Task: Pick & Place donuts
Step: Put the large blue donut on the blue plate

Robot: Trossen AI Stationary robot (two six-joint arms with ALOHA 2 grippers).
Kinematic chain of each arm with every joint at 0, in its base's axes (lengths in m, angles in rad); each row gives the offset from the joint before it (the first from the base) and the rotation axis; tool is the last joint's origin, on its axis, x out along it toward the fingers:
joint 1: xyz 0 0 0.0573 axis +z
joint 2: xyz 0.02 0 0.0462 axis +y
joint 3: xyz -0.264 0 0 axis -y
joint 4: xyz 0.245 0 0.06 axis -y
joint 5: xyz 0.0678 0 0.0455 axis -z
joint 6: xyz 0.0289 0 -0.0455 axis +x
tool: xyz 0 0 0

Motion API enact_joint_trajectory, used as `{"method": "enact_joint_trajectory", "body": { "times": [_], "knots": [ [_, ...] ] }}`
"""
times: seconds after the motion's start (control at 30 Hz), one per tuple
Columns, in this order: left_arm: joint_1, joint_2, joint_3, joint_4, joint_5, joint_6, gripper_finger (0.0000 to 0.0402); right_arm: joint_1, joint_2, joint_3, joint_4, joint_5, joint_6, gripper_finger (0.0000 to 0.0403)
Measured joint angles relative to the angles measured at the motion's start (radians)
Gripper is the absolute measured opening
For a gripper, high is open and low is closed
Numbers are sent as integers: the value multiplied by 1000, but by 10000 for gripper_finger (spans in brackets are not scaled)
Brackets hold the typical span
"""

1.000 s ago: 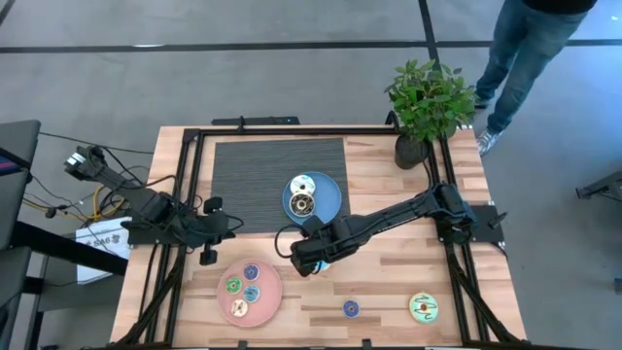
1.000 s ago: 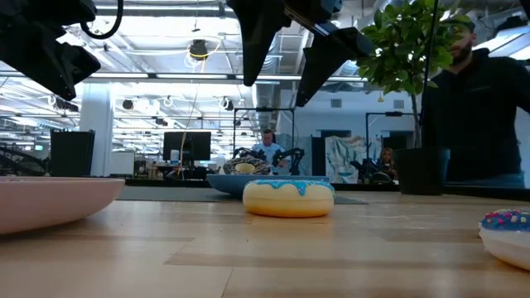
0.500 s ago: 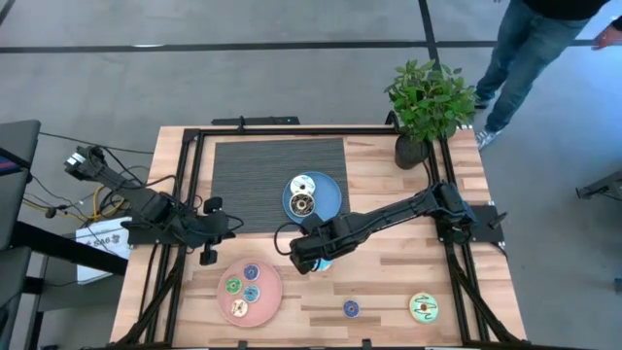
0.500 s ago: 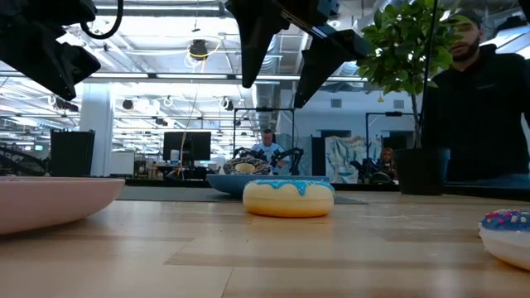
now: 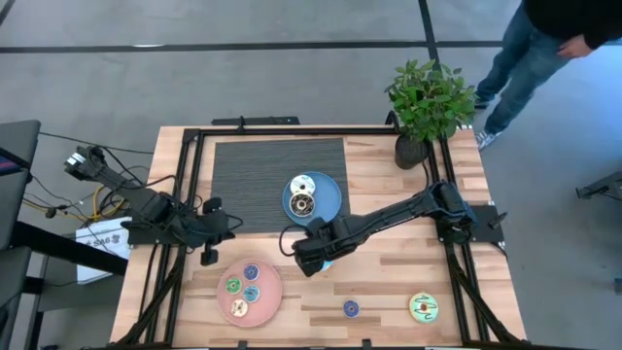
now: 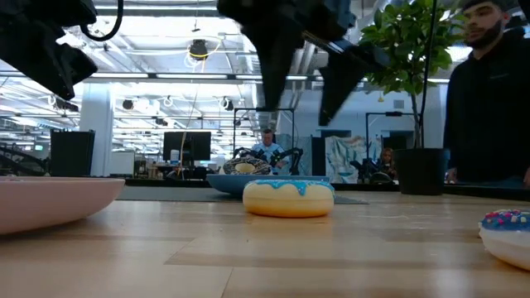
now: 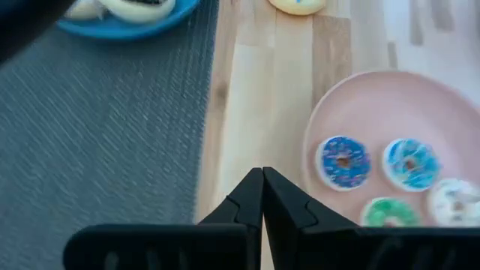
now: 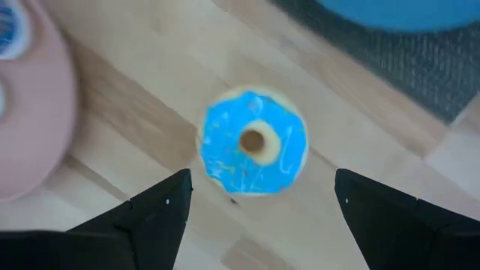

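Observation:
A blue-iced donut with a cream body (image 8: 253,141) lies flat on the wood (image 5: 323,262) (image 6: 288,197), near the blue plate. My right gripper (image 8: 262,178) (image 6: 298,116) hovers above it, open, one finger on each side and clear of it. The blue plate (image 5: 330,197) holds a white donut (image 5: 303,185) and a brown donut (image 5: 302,204). The pink plate (image 5: 267,303) (image 7: 330,112) holds several tiny donuts. A tiny blue donut (image 5: 351,308) and a yellow-green donut (image 5: 425,307) lie on the wood near the near edge. My left gripper (image 7: 262,176) (image 5: 228,226) waits, shut, at the mat's left side.
A dark ribbed mat (image 5: 262,175) covers the table's far middle, under the blue plate. A potted plant (image 5: 428,102) stands at the far right corner. A person (image 6: 493,99) stands beyond the table's right far side. The tiny blue donut lies between the pink plate and the yellow-green donut.
My right gripper has come down a little over the blue-iced donut and shifted slightly toward the table's right, staying open. The donut has not moved. The person behind the table has moved to the right.

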Motion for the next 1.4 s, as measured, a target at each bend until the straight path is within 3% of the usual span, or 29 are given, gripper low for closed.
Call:
{"method": "enact_joint_trajectory", "body": {
  "times": [0.17,0.47,1.17,1.4],
  "knots": [
    [0,0,0,8,30,-136,0,16,0,-98,80,-64,66,317],
    [0,0,0,11,32,-128,0,-12,0,-184,132,-10,154,317],
    [0,0,0,12,32,-165,0,-54,23,-265,262,-65,148,316],
    [0,0,0,11,31,-165,0,-44,46,-265,286,-96,155,292]
  ]
}}
